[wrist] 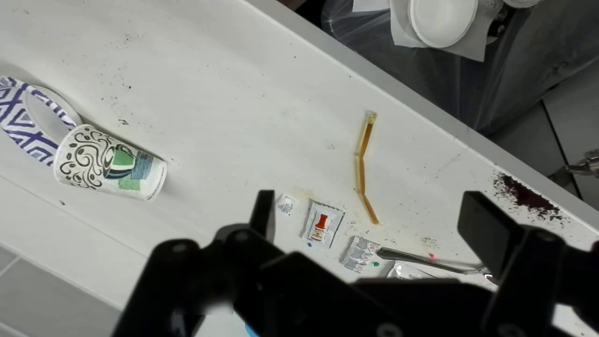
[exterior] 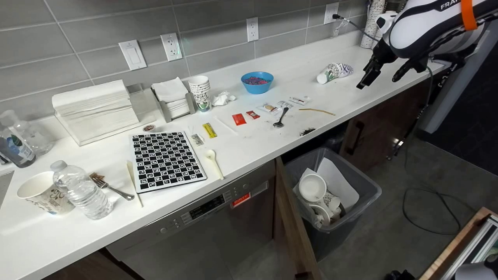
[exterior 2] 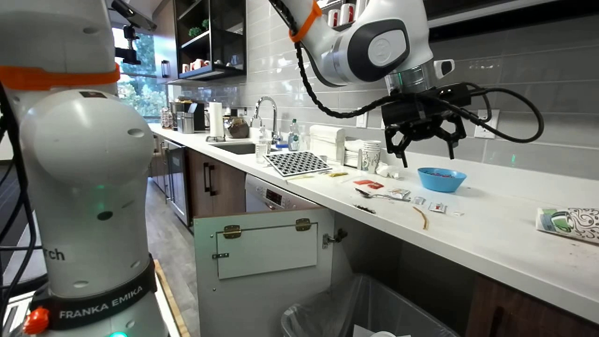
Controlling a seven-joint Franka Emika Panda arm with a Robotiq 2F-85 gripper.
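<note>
Hovering above the counter (exterior 2: 496,220), the gripper (exterior 2: 428,162) has its jaws wide apart, holding nothing. From the wrist view's centre, a bent brown strip (wrist: 361,173) lies on the counter at three o'clock, a sauce packet (wrist: 322,226) at five and a paper cup (wrist: 110,164) at nine. White dishes (wrist: 442,21) already sit in the bin (wrist: 407,77), toward two o'clock; apparently nothing on the counter is picked up yet.

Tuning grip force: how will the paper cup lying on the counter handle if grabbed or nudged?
The paper cup looks like plain printed paper, so it's probably light and may dent if squeezed hard. Its round, tapered side could roll in an arc when pushed, though the purple-patterned piece at its mouth might hinder that.
</note>
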